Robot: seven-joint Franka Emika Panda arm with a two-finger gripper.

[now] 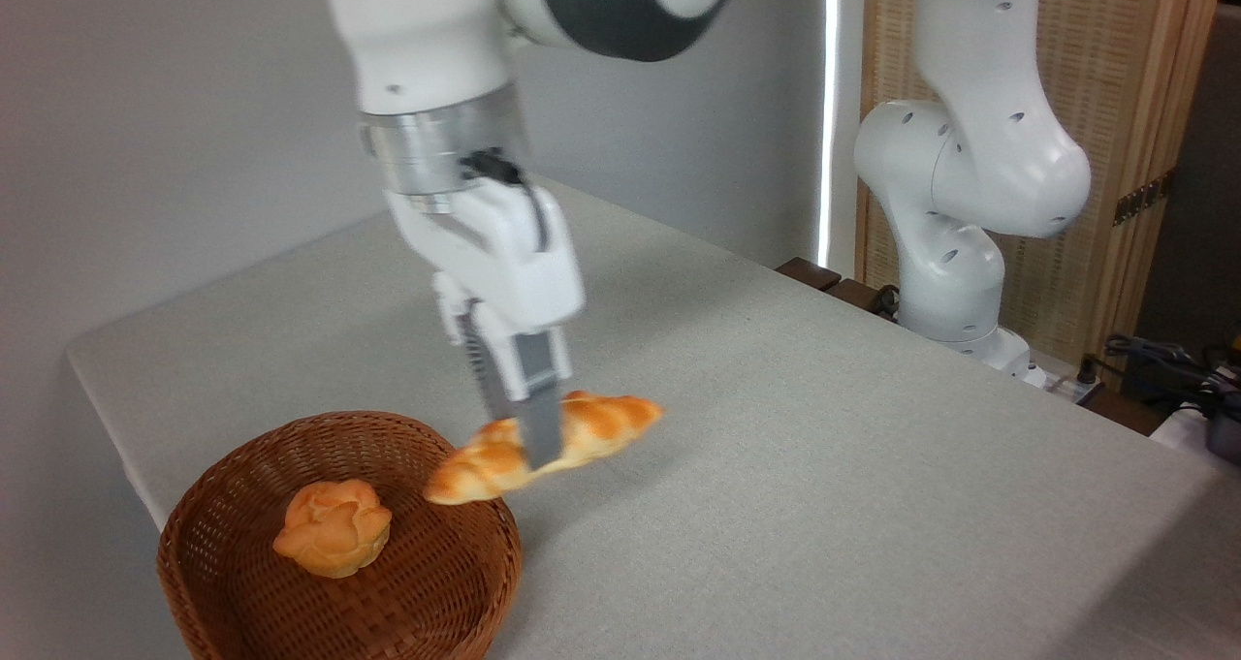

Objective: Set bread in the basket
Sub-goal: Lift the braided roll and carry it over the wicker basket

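The bread (591, 429), a long braided golden-orange loaf, hangs in the air just right of the basket (242, 466), its lower left tip over the basket's right rim. My gripper (536, 455) is shut on the loaf's middle, fingers pointing down. The loaf tilts, right end higher. The round wicker basket sits at the table's front left corner.
A small round flower-shaped bun (333, 527) lies inside the basket, left of centre. The grey table (824, 466) stretches to the right and back. The arm's white base (960, 253) stands at the table's far right edge, with cables (1163, 360) beyond it.
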